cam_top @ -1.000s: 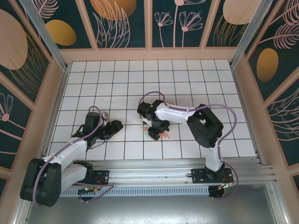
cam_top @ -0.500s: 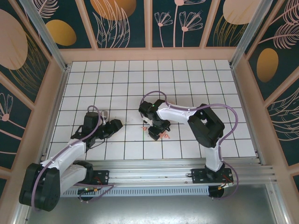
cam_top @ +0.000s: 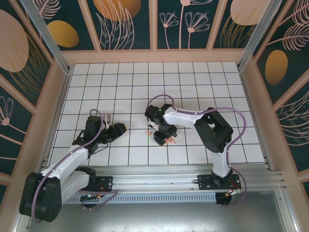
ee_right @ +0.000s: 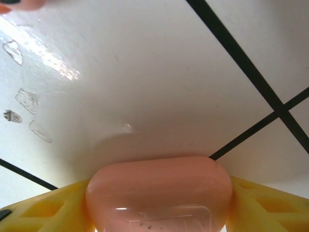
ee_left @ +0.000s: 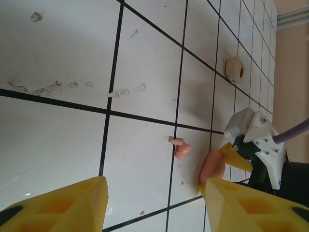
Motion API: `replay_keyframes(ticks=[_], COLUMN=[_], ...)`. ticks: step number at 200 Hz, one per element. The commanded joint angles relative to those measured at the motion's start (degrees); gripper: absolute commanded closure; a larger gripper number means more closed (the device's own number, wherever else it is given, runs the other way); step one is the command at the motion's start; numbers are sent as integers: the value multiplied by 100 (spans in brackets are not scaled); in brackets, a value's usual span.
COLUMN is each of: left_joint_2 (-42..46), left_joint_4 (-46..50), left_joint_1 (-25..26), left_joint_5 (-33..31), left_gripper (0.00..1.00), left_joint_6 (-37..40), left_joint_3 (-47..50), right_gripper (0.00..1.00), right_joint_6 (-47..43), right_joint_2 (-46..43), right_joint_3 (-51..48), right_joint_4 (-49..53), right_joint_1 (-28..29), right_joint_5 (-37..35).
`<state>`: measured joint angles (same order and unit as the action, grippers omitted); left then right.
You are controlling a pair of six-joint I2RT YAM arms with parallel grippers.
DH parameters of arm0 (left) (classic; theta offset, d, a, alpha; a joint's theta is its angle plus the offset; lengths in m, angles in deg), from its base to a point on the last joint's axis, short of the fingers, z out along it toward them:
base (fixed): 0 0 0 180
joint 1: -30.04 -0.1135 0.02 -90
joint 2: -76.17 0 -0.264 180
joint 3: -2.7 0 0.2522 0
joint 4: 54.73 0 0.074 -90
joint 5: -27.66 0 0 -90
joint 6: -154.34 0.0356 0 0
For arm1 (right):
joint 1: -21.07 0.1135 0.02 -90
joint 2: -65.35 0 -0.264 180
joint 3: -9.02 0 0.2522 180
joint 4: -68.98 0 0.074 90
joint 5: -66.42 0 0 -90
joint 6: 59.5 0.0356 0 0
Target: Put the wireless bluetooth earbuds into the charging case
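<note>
In the right wrist view the pink charging case (ee_right: 159,193) sits low on the tiles between the yellow fingers of my right gripper (ee_right: 159,205), which is shut on it. A peach earbud (ee_right: 19,4) peeks in at the top left corner there. In the left wrist view an earbud (ee_left: 182,148) lies on a tile line just beside the held case (ee_left: 212,166). A paler cream object (ee_left: 235,68) lies farther off. My left gripper (ee_left: 154,208) hangs open over bare tile, short of the near earbud. From above, the left gripper (cam_top: 116,130) faces the right gripper (cam_top: 160,136).
White tiled floor (cam_top: 193,82) with black grid lines, fenced by dark flowered walls in pink frames (cam_top: 154,55). Open floor lies behind and to the right of both arms. A metal rail (cam_top: 169,174) runs along the near edge. Smudges mark the tiles (ee_left: 48,89) in the left wrist view.
The left gripper has risen slightly and its jaws have narrowed a little. The right gripper has barely moved and still holds the case.
</note>
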<state>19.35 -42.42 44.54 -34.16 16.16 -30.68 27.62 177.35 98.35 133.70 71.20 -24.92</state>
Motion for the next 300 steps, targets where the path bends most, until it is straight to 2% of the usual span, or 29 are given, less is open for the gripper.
replay_keyframes(ticks=[1,37,56,81,109,143,175,210,300], left_joint_2=[173,961,1455,1861,1848,1567,1385,1247,1007], left_joint_4=[-48,-1081,-1901,-3025,-3787,-4067,-4182,-3911,-4784], left_joint_1=[-49,-44,-37,-44,-35,108,297,656,703], left_joint_5=[143,-52,-171,-11,288,372,532,140,-330], left_gripper=[47,48,48,48,48,46,46,46,45], left_joint_6=[376,1375,2034,2738,3108,3487,3921,4384,3722], left_joint_3=[-210,-146,20,403,596,480,396,231,197], right_gripper=[40,40,40,40,41,41,41,41,40], right_joint_6=[287,1253,2053,3171,4505,5638,6077,6359,6493], right_joint_2=[-183,-1110,-1631,-2161,-2401,-2480,-2461,-2388,-2173], right_joint_3=[-90,80,21,-284,-704,-1112,-1210,-1222,-1169], right_joint_4=[-166,-827,-1677,-3104,-4657,-6103,-6720,-7244,-7249], right_joint_1=[-113,-519,-690,-793,-799,-569,-353,-133,258], right_joint_5=[210,838,1305,1887,2338,2562,2428,2299,2182])
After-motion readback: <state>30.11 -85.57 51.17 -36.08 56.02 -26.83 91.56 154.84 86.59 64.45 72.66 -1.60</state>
